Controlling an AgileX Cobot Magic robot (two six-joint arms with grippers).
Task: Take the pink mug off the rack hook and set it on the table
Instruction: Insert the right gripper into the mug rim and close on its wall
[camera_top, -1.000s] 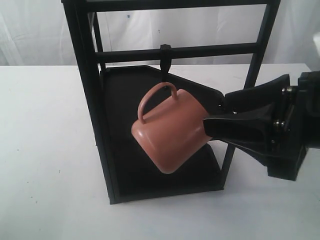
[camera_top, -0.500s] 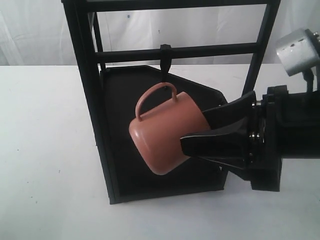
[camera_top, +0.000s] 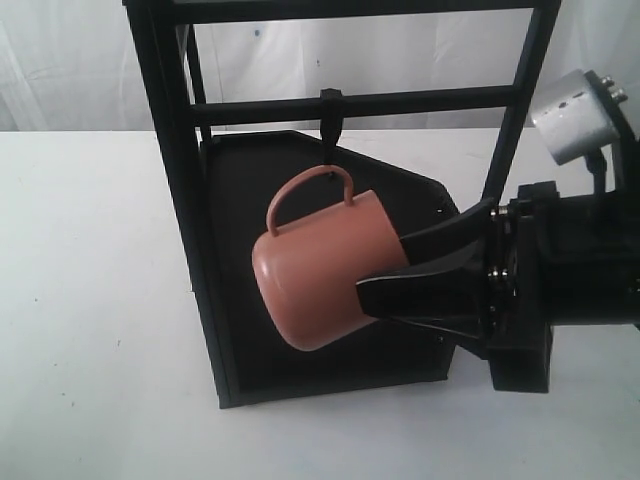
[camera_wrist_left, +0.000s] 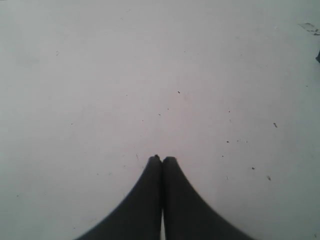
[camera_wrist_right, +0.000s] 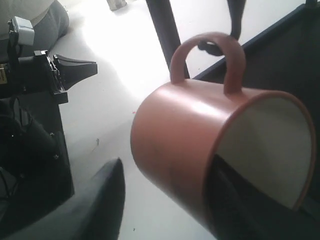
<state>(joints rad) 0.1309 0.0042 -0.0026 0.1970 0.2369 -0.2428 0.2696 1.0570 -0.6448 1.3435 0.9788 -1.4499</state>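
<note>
The pink mug hangs tilted by its handle from the rack hook on the black rack, its mouth facing right. My right gripper is open and straddles the mug's lower wall. One finger is inside the cream interior and the other is outside. The right wrist view shows the mug close up, with a gap between it and the outer finger of the right gripper. My left gripper is shut on nothing above the white table.
The rack's dark shelf lies behind and below the mug. White table spreads left of and in front of the rack. The left arm shows far off in the right wrist view.
My right gripper has moved left onto the mug, its fingers now either side of the wall. The mug has swung slightly left on the hook.
</note>
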